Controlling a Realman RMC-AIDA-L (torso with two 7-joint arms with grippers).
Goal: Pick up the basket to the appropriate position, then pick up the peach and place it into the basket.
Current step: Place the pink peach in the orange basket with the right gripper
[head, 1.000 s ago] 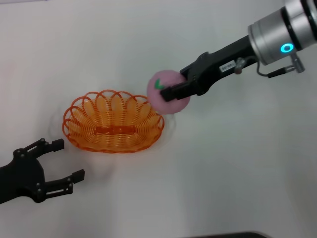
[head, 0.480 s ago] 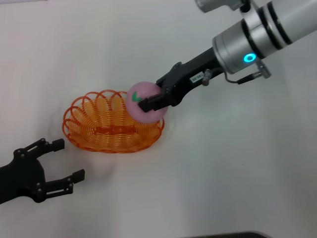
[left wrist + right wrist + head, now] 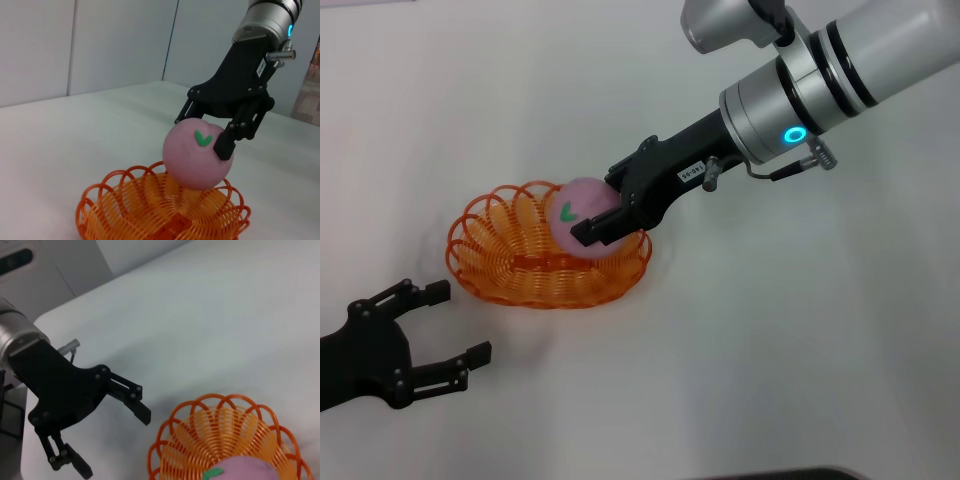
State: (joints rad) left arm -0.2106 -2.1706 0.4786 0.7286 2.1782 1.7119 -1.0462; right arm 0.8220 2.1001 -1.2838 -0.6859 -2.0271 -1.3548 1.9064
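Observation:
The oval orange basket (image 3: 510,262) stands on the white table left of centre. My right gripper (image 3: 592,214) is opening around the pale-pink peach (image 3: 578,214) with its green leaf mark and holds it just above the basket's right half. The left wrist view shows the peach (image 3: 192,160) held over the basket (image 3: 125,215) by the right gripper (image 3: 202,135). The right wrist view shows the basket (image 3: 220,435) and the top of the peach (image 3: 250,471). My left gripper (image 3: 445,320) is open and empty on the table, in front of and left of the basket.
The white table (image 3: 770,350) has nothing else on it. In the right wrist view the left gripper (image 3: 105,435) shows beside the basket. A dark edge lies at the table's front.
My right gripper has carried the peach leftward and down, from beside the basket's right rim to over the basket. The left arm and the basket have not moved.

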